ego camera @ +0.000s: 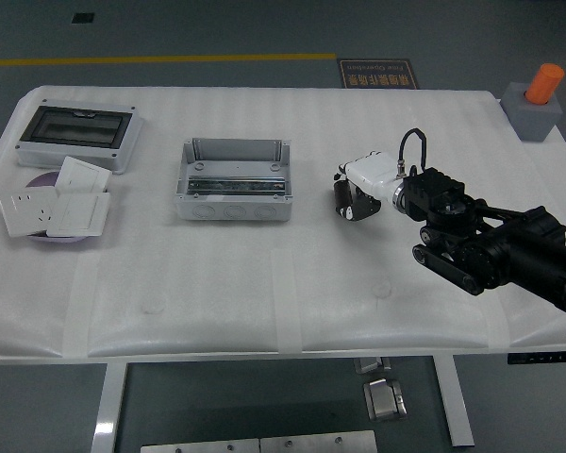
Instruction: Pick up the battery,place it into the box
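A grey open-topped box (233, 201) with a metal rail inside stands at the middle of the table. My right hand (351, 200), white-backed on a black arm, reaches in from the right. It hovers low over the table just right of the box, tipped well over to the side. No battery shows anywhere on the table. Whatever lies under the hand is hidden by it, and dark parts there cannot be told apart from the hand. The left arm is absent from the head view.
A grey enclosure with a dark clear lid (75, 137) sits at the far left. In front of it, white switch plates (55, 206) lie on a purple disc. A grey block with an orange cylinder (538, 99) stands at the far right corner.
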Robot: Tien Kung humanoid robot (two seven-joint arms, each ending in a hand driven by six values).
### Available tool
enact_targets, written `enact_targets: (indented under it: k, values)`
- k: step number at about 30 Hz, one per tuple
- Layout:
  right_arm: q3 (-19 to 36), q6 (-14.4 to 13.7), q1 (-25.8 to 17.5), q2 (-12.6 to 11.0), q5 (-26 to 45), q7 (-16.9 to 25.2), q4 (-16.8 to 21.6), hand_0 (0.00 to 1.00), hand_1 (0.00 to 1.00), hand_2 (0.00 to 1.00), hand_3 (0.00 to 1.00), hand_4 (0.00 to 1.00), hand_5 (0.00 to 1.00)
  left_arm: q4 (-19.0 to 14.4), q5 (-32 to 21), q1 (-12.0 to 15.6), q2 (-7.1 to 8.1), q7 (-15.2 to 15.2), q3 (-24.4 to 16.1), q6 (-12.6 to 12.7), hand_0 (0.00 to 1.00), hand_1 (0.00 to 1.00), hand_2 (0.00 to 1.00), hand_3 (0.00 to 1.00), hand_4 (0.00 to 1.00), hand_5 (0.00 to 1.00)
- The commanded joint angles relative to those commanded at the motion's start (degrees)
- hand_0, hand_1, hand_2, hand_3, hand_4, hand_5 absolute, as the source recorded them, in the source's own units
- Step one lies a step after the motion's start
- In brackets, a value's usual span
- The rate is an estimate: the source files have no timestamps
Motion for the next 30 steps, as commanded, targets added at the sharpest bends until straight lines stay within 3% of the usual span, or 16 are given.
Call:
enact_targets:
  k: [27,28,30]
  values:
    - [-0.4,1.6,0.1,0.2,0.4,1.4,-0.5,0.905,0.791,0.757,0.824,0.730,0.440,-0.1,1.0,0.0,0.03,-0.2,0.0,0.2,0.591,0.617,0.495,0.613,0.473,0.466]
    - [-0.4,1.7,0.1,0.2,0.5,1.4,-0.5,0.917,0.804,0.776,0.880,0.943,0.562,-0.1,1.0,0.0,0.04,-0.2,0.1,0.2,0.591,0.617,0.491,0.613,0.466,0.467]
    - [-0.5,1.8,0.2,0.2,0.6,1.5,-0.5,0.917,0.804,0.776,0.880,0.943,0.562,-0.1,1.1,-0.1,0.06,-0.3,0.0,0.2,0.591,0.617,0.491,0.613,0.466,0.467]
